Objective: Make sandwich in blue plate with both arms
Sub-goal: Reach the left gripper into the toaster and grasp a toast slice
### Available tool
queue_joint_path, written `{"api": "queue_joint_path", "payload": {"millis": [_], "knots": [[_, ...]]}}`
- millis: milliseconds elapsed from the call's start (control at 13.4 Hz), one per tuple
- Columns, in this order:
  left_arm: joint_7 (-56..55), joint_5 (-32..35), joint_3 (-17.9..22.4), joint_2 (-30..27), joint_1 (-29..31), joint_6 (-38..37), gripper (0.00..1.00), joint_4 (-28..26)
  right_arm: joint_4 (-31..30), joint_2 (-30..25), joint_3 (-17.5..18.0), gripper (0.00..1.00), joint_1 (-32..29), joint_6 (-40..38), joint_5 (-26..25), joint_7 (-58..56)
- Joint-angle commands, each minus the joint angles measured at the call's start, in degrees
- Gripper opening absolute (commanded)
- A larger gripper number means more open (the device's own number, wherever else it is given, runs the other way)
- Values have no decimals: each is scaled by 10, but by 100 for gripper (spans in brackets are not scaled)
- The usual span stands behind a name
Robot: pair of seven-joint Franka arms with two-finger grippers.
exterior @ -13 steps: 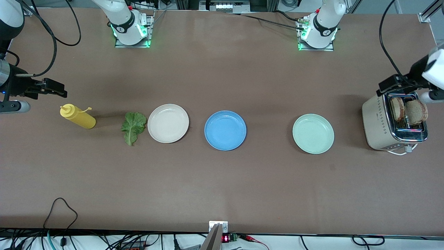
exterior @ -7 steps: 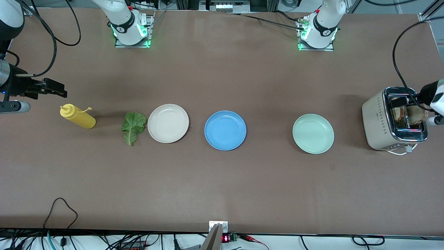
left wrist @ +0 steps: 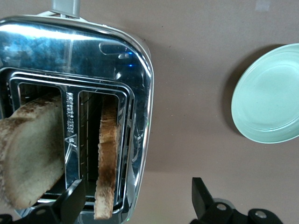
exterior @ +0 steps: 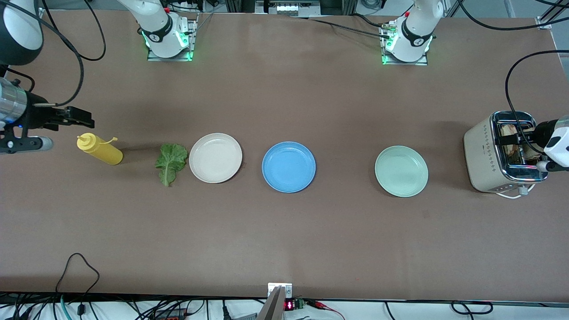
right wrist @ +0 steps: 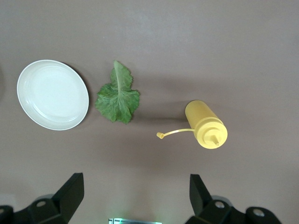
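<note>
Nothing is assembled yet: the glossy round blue plate sits bare mid-table between a cream plate and a mint plate, both browned toast slices stand in the shiny metal toaster, and the ruffled lettuce leaf lies beside the cream plate. The left gripper hangs over the toaster, wide open and empty. The right gripper hovers over the table near a yellow squeeze bottle, equally open and empty.
</note>
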Motion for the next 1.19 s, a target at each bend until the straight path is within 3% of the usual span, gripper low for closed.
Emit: {"api": "queue_joint_path", "payload": {"millis": [0,74,669,744,967,1116], "knots": [[34,13,-3,18,14,-4,96,17,-3,5,1,100,1,-7,-1,-6],[38,28,-4,21,20,-4,89,17,-3,8,1,100,2,-11,-1,-6],[34,37,-4,36,35,-4,8,17,-5,23,1,100,3,-26,-1,-2],[38,37,-4,37,36,-4,2,17,-7,23,1,100,4,-32,-1,2],[40,37,-5,26,36,-10,1,25,-12,23,2,100,7,-36,-1,2],[42,36,-8,17,36,-67,1,79,-21,21,2,100,13,-32,-1,3]]}}
